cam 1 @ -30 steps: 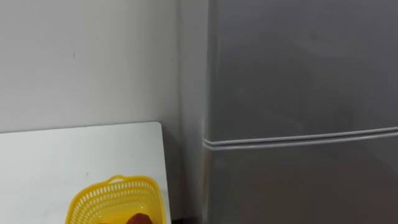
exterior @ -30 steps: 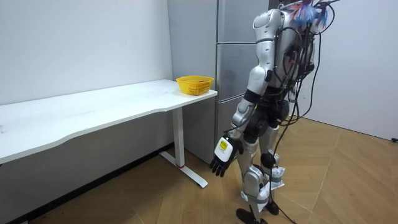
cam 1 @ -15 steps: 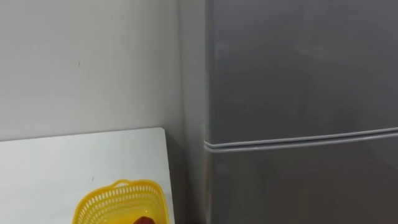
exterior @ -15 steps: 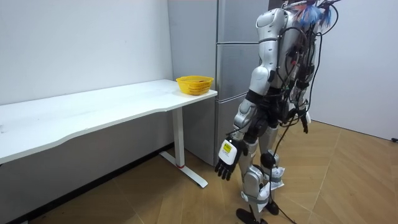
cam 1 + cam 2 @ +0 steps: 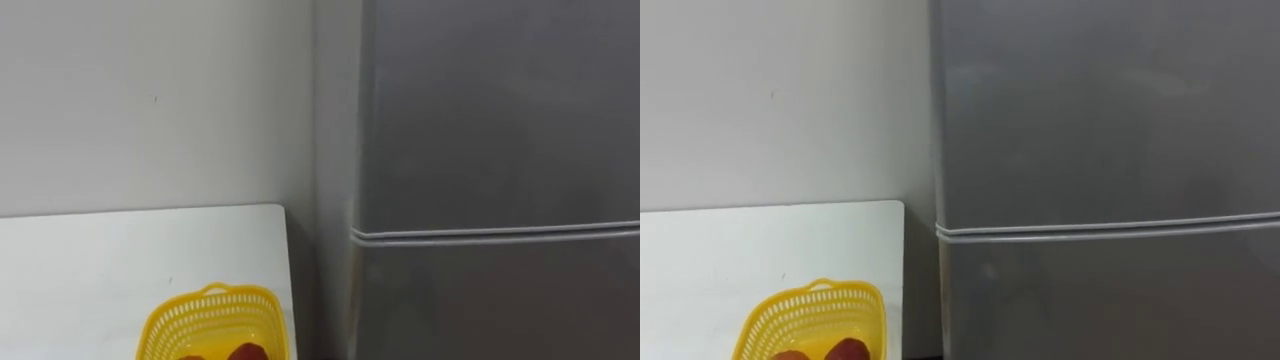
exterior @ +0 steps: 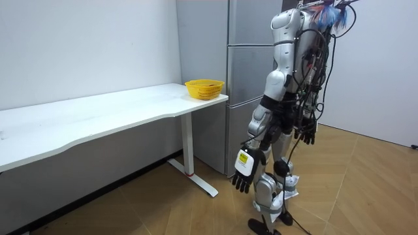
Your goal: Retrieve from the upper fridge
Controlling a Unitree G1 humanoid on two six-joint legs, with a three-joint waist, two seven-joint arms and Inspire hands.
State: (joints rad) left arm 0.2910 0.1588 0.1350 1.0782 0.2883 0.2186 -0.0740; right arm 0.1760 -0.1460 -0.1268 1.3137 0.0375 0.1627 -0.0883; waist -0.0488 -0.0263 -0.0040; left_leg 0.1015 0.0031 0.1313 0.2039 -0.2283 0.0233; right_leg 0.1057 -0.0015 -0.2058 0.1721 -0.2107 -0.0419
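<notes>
A grey three-door fridge [image 5: 500, 110] stands right in front of me, with all the doors closed. Pale seams divide them. In the room view I stand facing the fridge [image 6: 245, 26], about a step away. My left hand [image 6: 243, 171] hangs low by my thigh with relaxed fingers and holds nothing. On the room view's right, my right hand [image 6: 305, 135] hangs at hip height, also empty.
A white table [image 5: 100, 260] meets the wall left of the fridge. A yellow mesh basket [image 5: 215, 295] with red things [image 5: 245, 352] in it sits at the table's near end. A narrow gap separates the table from the fridge. Wooden floor [image 6: 163, 209] lies around me.
The eye view has shifted, so fridge and basket sit further right. In the room view my left hand has swung toward my leg, and my right hand has come out from behind my body.
</notes>
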